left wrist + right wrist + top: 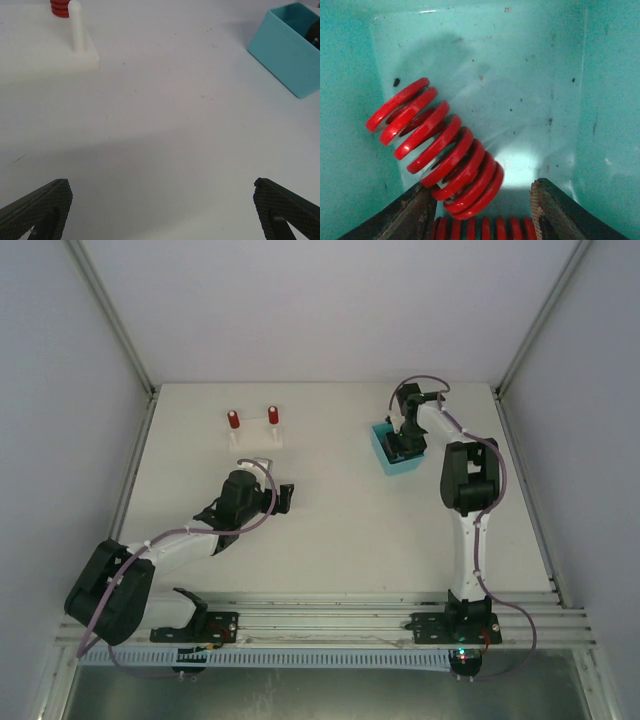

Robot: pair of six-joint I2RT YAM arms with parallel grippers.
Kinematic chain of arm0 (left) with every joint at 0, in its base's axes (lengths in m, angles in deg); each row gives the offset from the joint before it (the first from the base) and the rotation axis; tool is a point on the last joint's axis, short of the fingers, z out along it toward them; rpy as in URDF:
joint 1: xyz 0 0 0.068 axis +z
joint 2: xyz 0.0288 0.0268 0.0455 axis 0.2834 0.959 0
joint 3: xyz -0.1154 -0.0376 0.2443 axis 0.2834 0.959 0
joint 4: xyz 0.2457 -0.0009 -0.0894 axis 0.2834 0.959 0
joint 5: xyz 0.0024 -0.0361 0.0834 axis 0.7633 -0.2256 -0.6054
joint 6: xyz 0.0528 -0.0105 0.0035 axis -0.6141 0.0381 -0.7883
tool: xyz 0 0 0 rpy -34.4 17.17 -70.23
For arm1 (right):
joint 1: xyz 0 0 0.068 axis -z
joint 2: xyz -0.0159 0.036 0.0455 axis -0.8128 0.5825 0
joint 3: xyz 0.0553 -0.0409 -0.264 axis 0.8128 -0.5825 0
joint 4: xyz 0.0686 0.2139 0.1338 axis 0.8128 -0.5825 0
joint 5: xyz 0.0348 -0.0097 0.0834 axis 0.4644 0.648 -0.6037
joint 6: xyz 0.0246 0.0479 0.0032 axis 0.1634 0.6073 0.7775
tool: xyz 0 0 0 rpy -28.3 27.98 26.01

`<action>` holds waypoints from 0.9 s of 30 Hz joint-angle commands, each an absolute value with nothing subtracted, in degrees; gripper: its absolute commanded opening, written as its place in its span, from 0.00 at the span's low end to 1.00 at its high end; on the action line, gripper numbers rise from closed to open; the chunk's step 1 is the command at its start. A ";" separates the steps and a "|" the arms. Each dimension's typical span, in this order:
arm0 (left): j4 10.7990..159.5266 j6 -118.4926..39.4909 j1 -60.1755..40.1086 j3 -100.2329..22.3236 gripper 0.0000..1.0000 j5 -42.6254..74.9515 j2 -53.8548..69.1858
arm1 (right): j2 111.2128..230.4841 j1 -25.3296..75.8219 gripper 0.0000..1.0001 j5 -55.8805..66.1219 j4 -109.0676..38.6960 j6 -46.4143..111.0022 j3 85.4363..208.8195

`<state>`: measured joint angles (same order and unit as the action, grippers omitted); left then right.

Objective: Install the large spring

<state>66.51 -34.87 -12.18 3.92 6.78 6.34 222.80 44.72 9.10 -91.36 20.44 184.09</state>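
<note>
My left arm [180,545] reaches out over the white table [165,125]. My left jaws are spread as wide as they go, with nothing between their two black fingers [40,210]. Ahead of them on the left sits the white block [45,47], with an upright white peg [75,25] at its near corner and a stack of red coils [60,7] just behind that peg. From above, the block shows four upright posts, the back two with red on them and the front two bare. My right arm [468,490] is bent over the teal bin [382,455], which stands on the far right of the table, well apart from the block. My right jaws are down inside it. The large spring [435,145] lies there, red and thick-coiled. It is tilted, with its upper end toward the bin's left wall and its lower end down between my fingers, close against the left one and clear of the right one. A second spring [480,231] lies crosswise at the very bottom of my wrist view and fills the gap from finger to finger. My right jaws stand about half open. I cannot tell whether they are pressing on that lower spring or only straddling it, and they do not have the tilted spring clamped.
</note>
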 commanded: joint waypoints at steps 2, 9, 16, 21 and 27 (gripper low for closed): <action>66.71 -35.87 -12.35 1.66 0.99 5.88 6.82 | 221.57 44.15 0.51 13.46 -85.95 25.30 179.66; 66.70 -35.84 -12.36 1.49 0.99 5.92 7.32 | 219.54 44.09 0.32 14.10 -82.07 25.38 177.67; 66.64 -35.88 -12.36 1.49 0.99 5.86 7.36 | 211.63 43.54 0.17 11.44 -73.75 24.51 173.76; 66.70 -35.80 -12.45 1.31 0.99 6.06 7.75 | 209.29 43.48 0.13 10.53 -70.52 24.97 171.61; 66.61 -35.82 -12.43 1.41 0.99 6.10 7.50 | 211.19 43.47 0.18 10.71 -71.94 23.02 173.33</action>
<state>66.56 -35.05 -12.22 3.39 6.36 7.04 209.55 43.74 11.05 -71.08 24.14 172.00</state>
